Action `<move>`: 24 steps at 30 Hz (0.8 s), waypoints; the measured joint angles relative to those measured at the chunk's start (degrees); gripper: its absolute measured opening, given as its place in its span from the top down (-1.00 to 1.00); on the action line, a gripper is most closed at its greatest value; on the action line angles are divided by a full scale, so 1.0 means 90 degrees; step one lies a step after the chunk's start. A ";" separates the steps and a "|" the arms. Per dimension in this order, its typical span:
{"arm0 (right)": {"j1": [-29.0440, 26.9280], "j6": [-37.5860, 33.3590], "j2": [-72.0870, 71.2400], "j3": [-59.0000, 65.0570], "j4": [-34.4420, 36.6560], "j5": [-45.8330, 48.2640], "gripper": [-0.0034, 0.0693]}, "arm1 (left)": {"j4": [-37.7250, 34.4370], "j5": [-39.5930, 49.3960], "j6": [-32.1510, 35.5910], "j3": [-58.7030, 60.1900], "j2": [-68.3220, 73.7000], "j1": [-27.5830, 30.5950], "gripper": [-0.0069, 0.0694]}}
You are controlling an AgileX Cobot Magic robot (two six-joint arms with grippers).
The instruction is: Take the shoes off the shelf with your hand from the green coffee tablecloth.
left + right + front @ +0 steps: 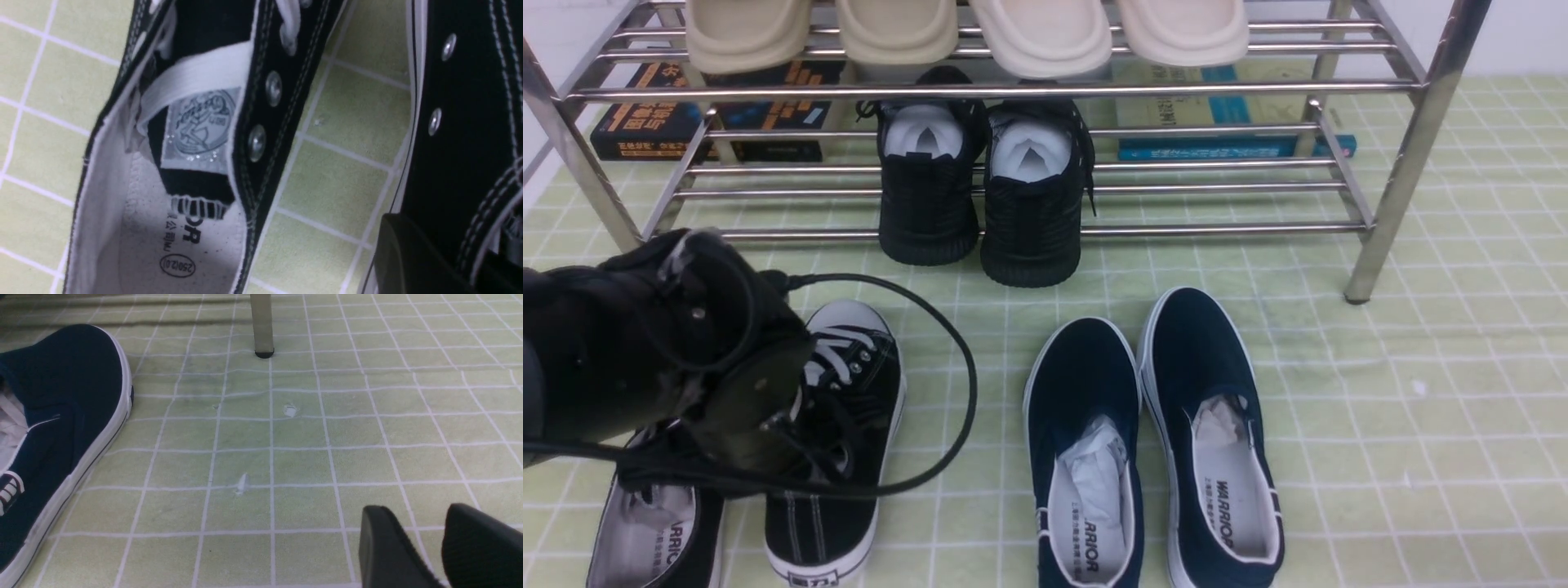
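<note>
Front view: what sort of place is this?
Probably a staged home shoe-storage setup: steel rack holding slippers and sneakers, slip-ons on a green grid cloth, books behind.

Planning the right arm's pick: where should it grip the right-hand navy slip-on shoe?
I'd pinch the side wall of the right-hand navy canvas slip-on with white trim at its open collar, coming straight down, one finger inside. It sits flat on its sole, opening up, and crumpled paper fills only the toe end.
</note>
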 joint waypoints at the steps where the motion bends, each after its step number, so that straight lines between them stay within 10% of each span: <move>1: 0.0000 0.0000 0.0000 0.0000 0.0000 0.0000 0.25 | 0.0000 0.0059 0.0000 0.0000 0.0000 0.0000 0.76; 17: 0.0000 0.0000 0.0000 0.0000 0.0000 0.0000 0.25 | -0.0893 0.0930 0.1901 -0.0514 -0.0736 0.0000 -0.10; 24: 0.0000 0.0000 0.0000 0.0000 0.0000 0.0000 0.25 | -0.0904 0.2353 0.3520 -0.1259 -0.2346 0.0000 0.17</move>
